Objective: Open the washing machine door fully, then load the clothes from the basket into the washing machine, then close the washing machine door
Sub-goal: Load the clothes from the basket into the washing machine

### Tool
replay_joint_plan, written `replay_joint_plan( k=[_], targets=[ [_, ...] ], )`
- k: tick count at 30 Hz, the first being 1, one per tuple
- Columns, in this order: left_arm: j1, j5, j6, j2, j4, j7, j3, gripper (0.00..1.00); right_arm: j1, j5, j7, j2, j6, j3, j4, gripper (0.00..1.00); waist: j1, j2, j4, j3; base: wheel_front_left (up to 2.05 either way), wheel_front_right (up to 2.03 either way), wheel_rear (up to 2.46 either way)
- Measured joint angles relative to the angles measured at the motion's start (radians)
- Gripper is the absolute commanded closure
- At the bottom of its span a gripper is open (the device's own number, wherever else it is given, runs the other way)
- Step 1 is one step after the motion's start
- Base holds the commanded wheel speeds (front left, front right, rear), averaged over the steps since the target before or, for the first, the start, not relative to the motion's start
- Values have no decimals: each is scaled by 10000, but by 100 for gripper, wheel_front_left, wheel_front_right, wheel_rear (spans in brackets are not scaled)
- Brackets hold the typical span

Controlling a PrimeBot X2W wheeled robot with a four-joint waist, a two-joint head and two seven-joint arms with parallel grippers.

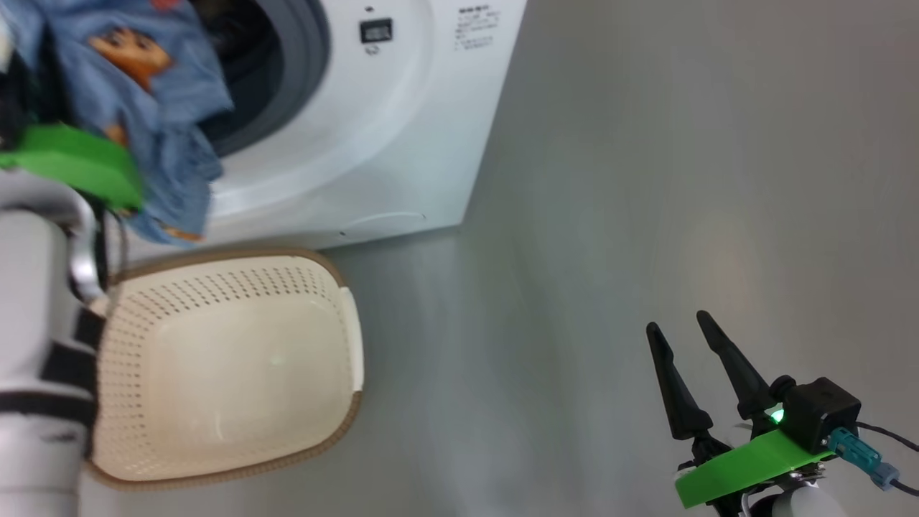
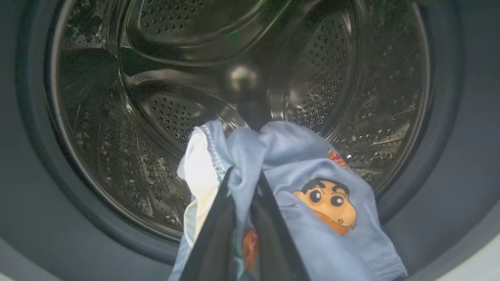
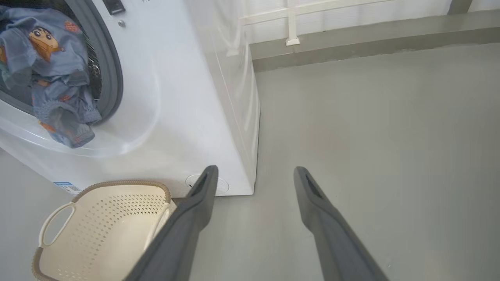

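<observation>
- The left gripper is pinching a bunch of the clothes right at the mouth of the washing machine. Its two dark fingers are sitting narrow with fabric squeezed between them.
- The clothes are looking soft and crumpled: light blue, orange-brown cartoon faces, one cream-white patch. Part of the bundle is hanging down over the lower lip of the opening.
- The left wrist view is giving the inside of the machine. There's a shiny steel drum dotted with little holes and raised curved ribs, ringed by a smooth grey-blue rubber seal.
- The head view is looking down into the basket, sitting on the floor just in front of the machine. It's a rounded cream plastic tub with rows of holes, a brown woven-look rim and its bare bottom showing.
- The right wrist view is adding the basket's loop handle, a small blue sticker low on the machine's front, and a white railing at the back.
- The right gripper is hanging over the smooth grey floor, well apart from the machine, with its tapered fingers spread wide.
</observation>
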Motion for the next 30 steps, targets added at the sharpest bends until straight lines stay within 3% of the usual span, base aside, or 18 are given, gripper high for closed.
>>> replay_joint_plan(
  k=[12,30],
  targets=[
    [-3400,412,-71,779,2518,-255,84,100,-190,339,0,-207,0,339,217,0,0,0,-975,1806,0,0,0],
    [-5345,520,115,1127,1181,-261,579,100,-183,688,0,-389,0,353,146,0,0,0,-1572,3158,0,0,0]
  ],
)
